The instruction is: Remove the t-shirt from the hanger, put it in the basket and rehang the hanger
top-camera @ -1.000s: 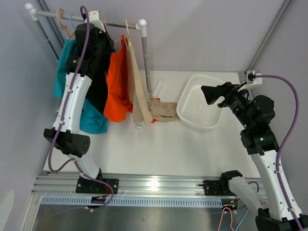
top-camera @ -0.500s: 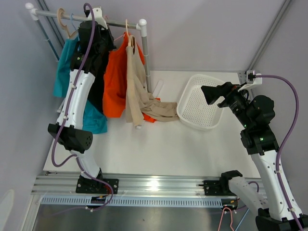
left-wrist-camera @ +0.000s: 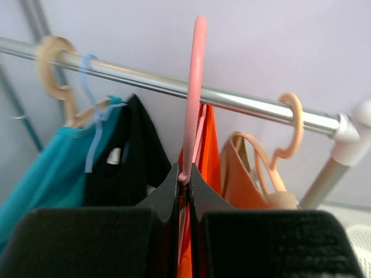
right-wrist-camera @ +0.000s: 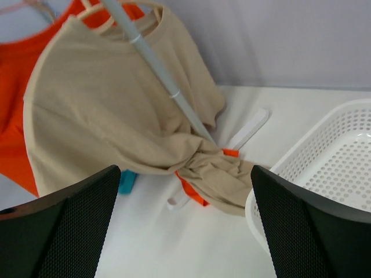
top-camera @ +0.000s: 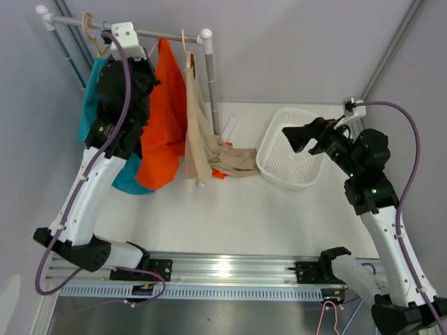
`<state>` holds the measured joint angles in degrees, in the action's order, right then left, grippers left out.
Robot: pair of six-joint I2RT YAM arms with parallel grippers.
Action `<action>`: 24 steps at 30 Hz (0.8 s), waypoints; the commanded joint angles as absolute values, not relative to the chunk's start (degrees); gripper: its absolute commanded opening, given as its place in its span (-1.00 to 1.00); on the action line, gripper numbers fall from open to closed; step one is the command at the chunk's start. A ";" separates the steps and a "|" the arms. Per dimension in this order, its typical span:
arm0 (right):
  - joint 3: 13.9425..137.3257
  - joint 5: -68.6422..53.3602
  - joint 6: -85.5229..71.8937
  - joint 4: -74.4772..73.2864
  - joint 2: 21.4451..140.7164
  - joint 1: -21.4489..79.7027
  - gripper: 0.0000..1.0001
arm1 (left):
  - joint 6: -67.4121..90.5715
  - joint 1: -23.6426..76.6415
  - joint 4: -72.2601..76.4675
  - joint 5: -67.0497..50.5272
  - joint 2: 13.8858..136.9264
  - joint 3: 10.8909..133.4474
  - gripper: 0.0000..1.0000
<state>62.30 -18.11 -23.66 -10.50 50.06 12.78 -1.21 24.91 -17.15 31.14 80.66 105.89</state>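
Observation:
My left gripper [left-wrist-camera: 185, 174] is shut on the stem of a pink hanger [left-wrist-camera: 194, 87] whose hook stands up in front of the metal rail [left-wrist-camera: 116, 72]. An orange t-shirt [top-camera: 164, 118] hangs from that hanger, below my left gripper [top-camera: 148, 56]; it also shows in the left wrist view [left-wrist-camera: 207, 139]. I cannot tell whether the hook still rests on the rail. My right gripper [top-camera: 299, 139] is open and empty, above the table beside the basket; in its own view it [right-wrist-camera: 182, 179] looks at the beige t-shirt.
On the rail [top-camera: 160, 33] also hang a teal shirt [top-camera: 129, 178], a black shirt [left-wrist-camera: 133, 150] and a beige t-shirt [top-camera: 199, 125] whose hem lies bunched on the table [right-wrist-camera: 232, 174]. A white basket [top-camera: 260, 159] stands at the right. The rack post [top-camera: 213, 84] stands beside the beige shirt.
My left arm's elbow has swung down and to the left, and the wrist has risen at the rail. The orange t-shirt has shifted left and higher. My right gripper has edged slightly left.

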 commanded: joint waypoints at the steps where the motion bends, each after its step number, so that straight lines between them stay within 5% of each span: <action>1: 66.78 -27.41 -17.35 -12.64 54.56 16.16 0.99 | -4.75 26.01 -7.37 42.78 76.20 103.97 -0.99; 9: 72.33 -38.65 -14.15 -6.36 64.77 28.73 0.97 | 2.81 32.42 -26.36 66.61 77.79 115.15 -0.99; 14: 77.33 -36.31 -6.08 -9.92 69.16 44.78 0.99 | 1.41 36.73 -29.00 71.62 76.55 114.25 -0.99; 24: 83.14 -34.98 -2.73 -4.93 79.01 57.03 0.99 | 3.60 42.36 -33.30 72.07 76.82 113.03 -0.99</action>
<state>80.90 -36.23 -5.19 -8.71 77.10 54.72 1.87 41.19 -32.34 70.50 77.97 112.29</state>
